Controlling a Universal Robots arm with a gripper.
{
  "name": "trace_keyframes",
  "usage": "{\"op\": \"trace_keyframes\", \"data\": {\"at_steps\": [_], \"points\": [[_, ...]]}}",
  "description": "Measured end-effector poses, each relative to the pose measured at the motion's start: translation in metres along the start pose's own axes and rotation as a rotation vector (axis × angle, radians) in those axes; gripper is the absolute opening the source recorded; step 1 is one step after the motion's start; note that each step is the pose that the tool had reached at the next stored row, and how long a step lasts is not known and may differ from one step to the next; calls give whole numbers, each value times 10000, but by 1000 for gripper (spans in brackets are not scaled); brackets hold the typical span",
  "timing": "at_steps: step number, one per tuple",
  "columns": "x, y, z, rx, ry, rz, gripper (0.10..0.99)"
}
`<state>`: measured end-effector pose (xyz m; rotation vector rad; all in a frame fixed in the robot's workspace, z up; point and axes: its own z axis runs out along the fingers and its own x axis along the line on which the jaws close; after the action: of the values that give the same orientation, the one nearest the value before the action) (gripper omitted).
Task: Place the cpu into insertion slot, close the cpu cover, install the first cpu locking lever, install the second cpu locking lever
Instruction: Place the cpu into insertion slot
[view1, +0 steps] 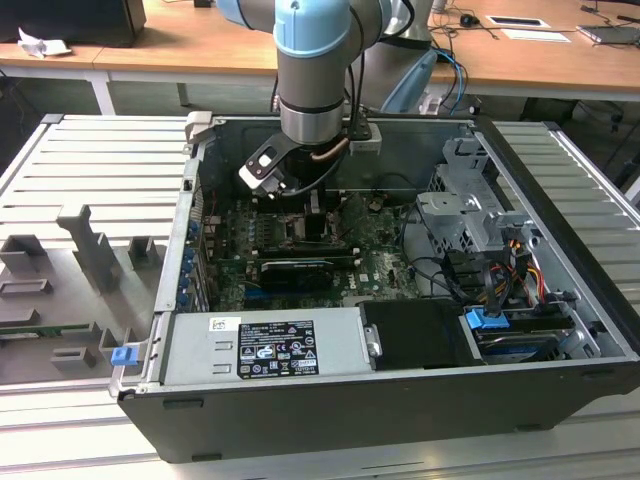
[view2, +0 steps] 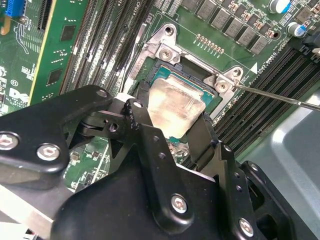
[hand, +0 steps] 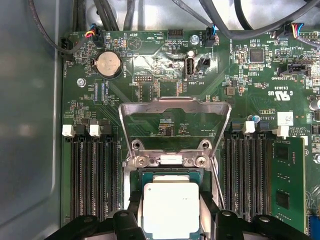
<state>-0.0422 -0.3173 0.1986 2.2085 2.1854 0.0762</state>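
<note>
The cpu (hand: 171, 209), a silvery square chip, sits between my gripper's (hand: 171, 212) two black fingers (hand: 131, 212), right over the insertion slot (hand: 150, 175). In the second wrist view the cpu (view2: 175, 102) looks slightly tilted above the slot's dark frame (view2: 165, 55), with my gripper (view2: 172, 125) shut on its edges. The cpu cover (hand: 175, 107) stands open behind the slot, hinged at its far side. A thin wire locking lever (view2: 280, 98) sticks out beside the slot. In the exterior view my gripper (view1: 315, 222) reaches down into the open computer case (view1: 560, 190).
Rows of black memory slots (hand: 90, 175) flank the slot on both sides. An expansion card (hand: 287, 180) stands at one side. Cables (view1: 470, 270), a drive cage (view1: 470, 210) and a power supply (view1: 265, 345) crowd the case. A grey fixture tray (view1: 80, 270) lies at the exterior view's left.
</note>
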Motion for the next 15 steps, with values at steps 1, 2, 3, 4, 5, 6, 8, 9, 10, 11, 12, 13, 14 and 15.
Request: {"op": "trace_keyframes", "data": {"at_steps": [1,2,3,4,5,6,8,9,10,11,12,13,14,15], "points": [[0,0,0,0,0,0,616],[0,0,0,0,0,1,616],[0,0,0,0,-1,0,616],[0,0,0,0,-2,0,616],[0,0,0,1,-1,0,616],[0,0,0,0,-1,0,616],[-3,0,0,0,-1,0,537],[-3,0,0,1,-1,0,533],[-3,0,0,1,-1,0,533],[-4,0,0,0,-1,0,533],[-4,0,0,0,-1,0,533],[-4,0,0,0,-2,0,533],[-4,0,1,-2,2,0,533],[-4,0,1,-1,0,0,545]]}}
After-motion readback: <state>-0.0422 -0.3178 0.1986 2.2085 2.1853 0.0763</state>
